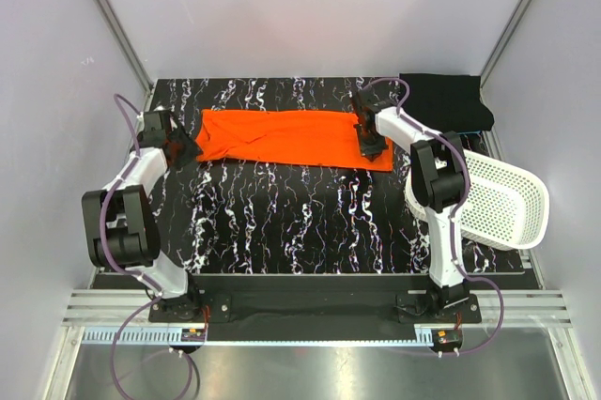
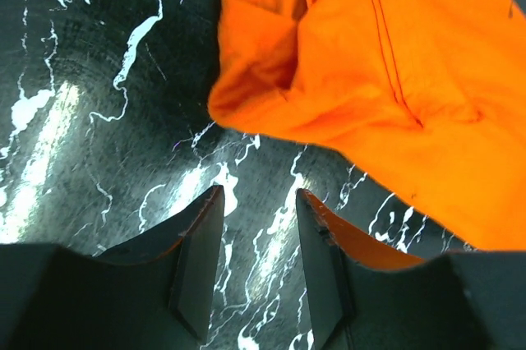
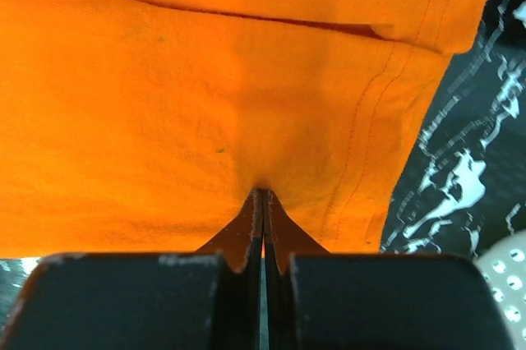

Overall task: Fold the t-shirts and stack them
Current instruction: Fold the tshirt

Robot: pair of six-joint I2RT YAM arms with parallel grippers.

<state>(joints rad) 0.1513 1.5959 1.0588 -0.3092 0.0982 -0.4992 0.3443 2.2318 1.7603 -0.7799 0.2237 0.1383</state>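
We see left gripper gaping empty at 9 o'clock of orange shirt, a long strip mid-table; right gripper pinches its 3 o'clock end; black shirt sits folded at 1 o'clock. We judge cross-fold, stacking remain.

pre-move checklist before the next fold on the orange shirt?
1. Right hand pinching the orange t-shirt: ok, shut on the fabric at its right end.
2. Left hand gripping the shirt: not ok, open, with the fabric ahead of its fingers, not between them.
3. Shirt lying flat: not ok, its left end is bunched.
4. Black t-shirt out of the way: ok, folded at the far right corner.
5. White basket clear of the right arm: cannot tell, it sits tipped close beside the arm.
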